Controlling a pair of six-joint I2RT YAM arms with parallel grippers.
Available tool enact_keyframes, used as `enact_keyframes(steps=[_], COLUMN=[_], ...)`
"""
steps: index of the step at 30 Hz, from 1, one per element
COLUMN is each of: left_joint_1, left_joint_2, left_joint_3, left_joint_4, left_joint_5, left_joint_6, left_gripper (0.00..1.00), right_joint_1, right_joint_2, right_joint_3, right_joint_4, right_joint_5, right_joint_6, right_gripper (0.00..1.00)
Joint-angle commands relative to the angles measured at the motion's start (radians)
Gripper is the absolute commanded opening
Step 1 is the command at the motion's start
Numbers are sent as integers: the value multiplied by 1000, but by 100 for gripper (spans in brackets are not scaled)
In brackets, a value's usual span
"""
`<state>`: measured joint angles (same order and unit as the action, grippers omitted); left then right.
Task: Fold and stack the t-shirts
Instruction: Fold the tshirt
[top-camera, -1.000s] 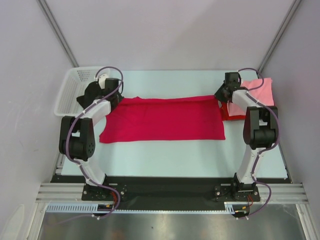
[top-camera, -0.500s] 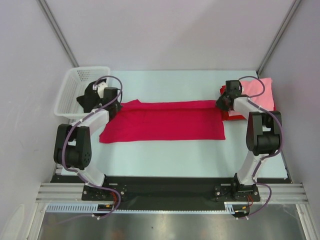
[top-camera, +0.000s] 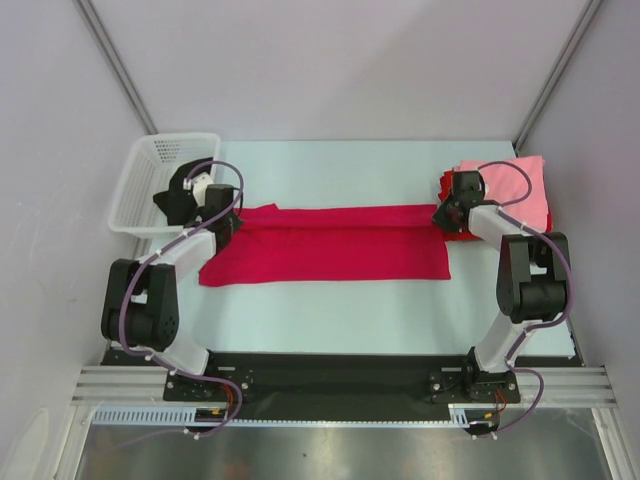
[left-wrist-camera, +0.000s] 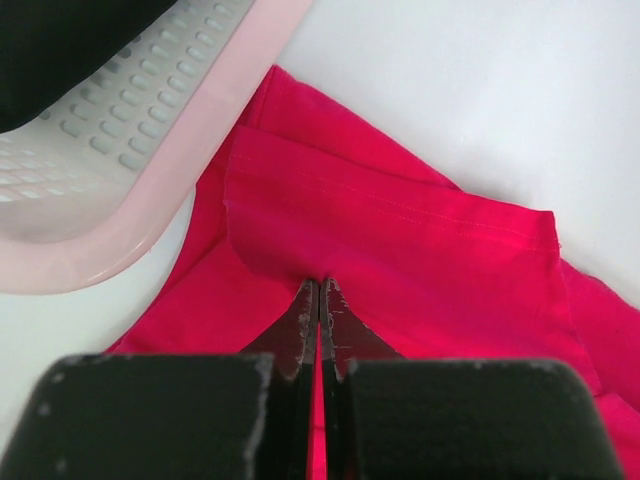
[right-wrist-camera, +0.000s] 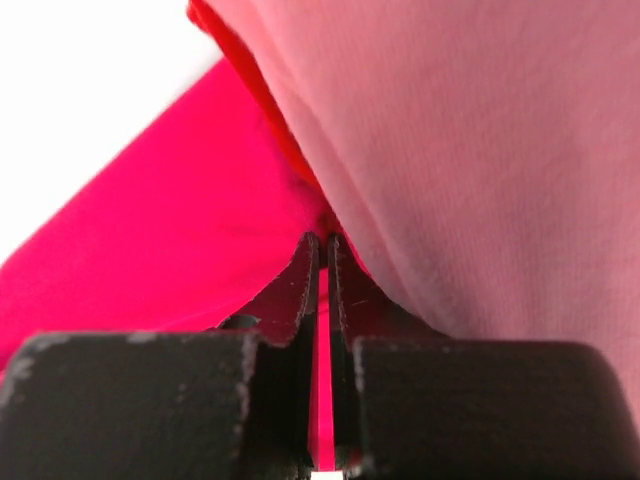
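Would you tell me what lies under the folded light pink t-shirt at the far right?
Only the edge of a red folded t-shirt shows beneath the light pink t-shirt; the rest is covered by it.

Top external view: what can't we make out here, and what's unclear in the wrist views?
- Top external: the left gripper and right gripper cover the crimson t-shirt corners they clamp.
- Top external: the right arm hides most of the red cloth under the pink t-shirt; layer count unclear.
- Left wrist: dark shape over the basket, cut off by the top-left edge; unidentifiable.
- Right wrist: pink t-shirt fills the right of the frame, blurred.
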<state>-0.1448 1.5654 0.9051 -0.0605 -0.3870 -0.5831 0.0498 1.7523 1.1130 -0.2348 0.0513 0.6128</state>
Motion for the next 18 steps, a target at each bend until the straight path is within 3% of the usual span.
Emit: enact_keyframes(steps=[1,18], left_joint_1=[-4,-32], left_joint_2=[-48,-56], left_joint_3=[-20,-106], left_joint_4=[37,42], left_joint_5=[-30,-32], left_joint_6=[14,-24], left_gripper=[0,0], right_joint_1=[12,44], right_joint_2=[-34,-59], right_joint_3=[-11,-88], right_joint_4=[-6,-17], right_joint_5=[56,171], right_joint_6=[-28,-22], right_gripper=[0,0])
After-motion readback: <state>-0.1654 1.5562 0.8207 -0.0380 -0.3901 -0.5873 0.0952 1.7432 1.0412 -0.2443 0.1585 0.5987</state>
